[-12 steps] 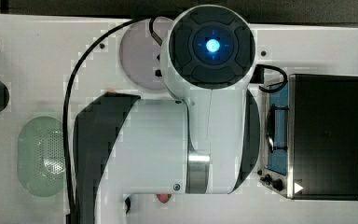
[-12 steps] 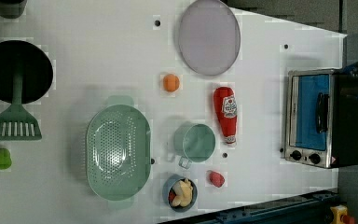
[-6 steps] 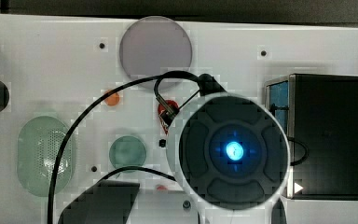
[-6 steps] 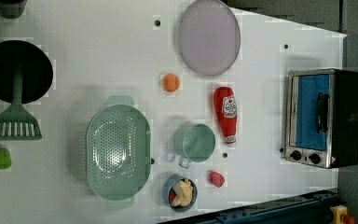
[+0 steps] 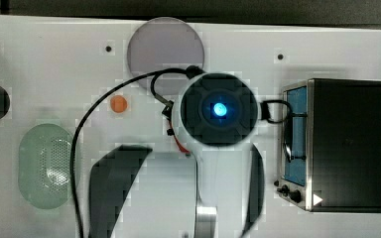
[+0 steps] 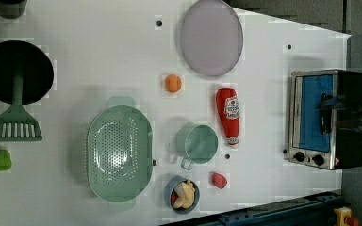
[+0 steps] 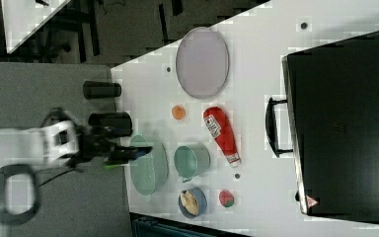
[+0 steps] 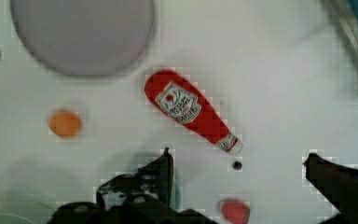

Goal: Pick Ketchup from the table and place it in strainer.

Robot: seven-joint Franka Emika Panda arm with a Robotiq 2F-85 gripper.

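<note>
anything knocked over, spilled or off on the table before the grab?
Only the Ketchup: it lies on its side between the grey plate and the teal cup, clear of both. No spill shows. The strainer sits upright and empty. The claw is open above the bottle.

The arm [image 5: 213,163] has white shells with dark grey panels between them. Its round end cap is black — a blue light [image 5: 220,109] glows at the centre. A black cable [image 5: 87,129] loops from about 11 o'clock of the cap and runs down past the 8 o'clock side. The gripper [image 8: 237,186] is black — two dark fingers [image 8: 163,172].
</note>
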